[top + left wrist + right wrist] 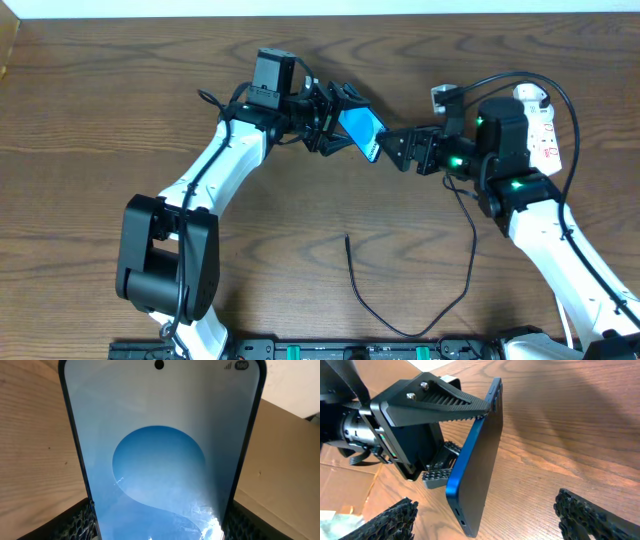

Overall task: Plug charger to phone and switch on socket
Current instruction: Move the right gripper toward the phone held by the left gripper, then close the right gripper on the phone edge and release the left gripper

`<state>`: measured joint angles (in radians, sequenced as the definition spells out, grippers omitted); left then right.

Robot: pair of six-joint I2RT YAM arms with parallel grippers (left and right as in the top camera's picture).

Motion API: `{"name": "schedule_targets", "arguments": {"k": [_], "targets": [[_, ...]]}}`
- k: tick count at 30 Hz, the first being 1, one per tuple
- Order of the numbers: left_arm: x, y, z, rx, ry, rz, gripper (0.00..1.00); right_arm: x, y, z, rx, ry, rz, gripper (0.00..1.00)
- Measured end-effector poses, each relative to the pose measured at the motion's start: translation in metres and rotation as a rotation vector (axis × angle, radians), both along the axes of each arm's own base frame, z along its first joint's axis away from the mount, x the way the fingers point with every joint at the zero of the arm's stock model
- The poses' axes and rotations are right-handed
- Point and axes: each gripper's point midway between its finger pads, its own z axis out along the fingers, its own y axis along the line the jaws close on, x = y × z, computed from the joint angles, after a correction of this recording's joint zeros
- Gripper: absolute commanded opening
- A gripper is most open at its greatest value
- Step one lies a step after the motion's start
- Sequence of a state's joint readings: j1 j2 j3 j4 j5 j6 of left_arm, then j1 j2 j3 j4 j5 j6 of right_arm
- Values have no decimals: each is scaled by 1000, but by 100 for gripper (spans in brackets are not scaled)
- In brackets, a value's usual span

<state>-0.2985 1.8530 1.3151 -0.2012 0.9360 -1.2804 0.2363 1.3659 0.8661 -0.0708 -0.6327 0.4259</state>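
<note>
Phone (pixel 360 128): one, clamped in left hand (pixel 343 124); right hand (pixel 390 152) released, empty; one charger (pixel 350 262); one socket (pixel 547 130).

**Phone clamped on edge**

The phone (pixel 480 460) stands tilted, its edge toward the camera. Its blue frame and dark back show, and there are small openings in its lower end. The left tool (pixel 465 435) grips it, one ribbed finger on the upper edge and the other partly hidden behind. The right tool (pixel 492 520) has its fingers (pixel 395 519) wide apart, touching nothing. The wood bench (pixel 570 435) lies beneath.
</note>
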Motion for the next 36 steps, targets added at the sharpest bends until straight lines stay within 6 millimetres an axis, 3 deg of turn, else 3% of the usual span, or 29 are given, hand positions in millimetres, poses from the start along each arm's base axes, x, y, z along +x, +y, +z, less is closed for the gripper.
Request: {"name": "schedule_targets", "arguments": {"k": [10, 19, 26, 36], "targets": [[5, 0, -8, 47, 30, 69, 7, -1, 6, -8, -60, -2, -26, 87], [-4, -24, -10, 72, 10, 49, 7, 2, 2, -14, -100, 1, -64, 83], [-3, -25, -10, 75, 18, 61, 8, 4, -4, -19, -128, 12, -98, 78], [-6, -46, 1, 24, 34, 72, 7, 5, -5, -20, -142, 9, -113, 76]]}}
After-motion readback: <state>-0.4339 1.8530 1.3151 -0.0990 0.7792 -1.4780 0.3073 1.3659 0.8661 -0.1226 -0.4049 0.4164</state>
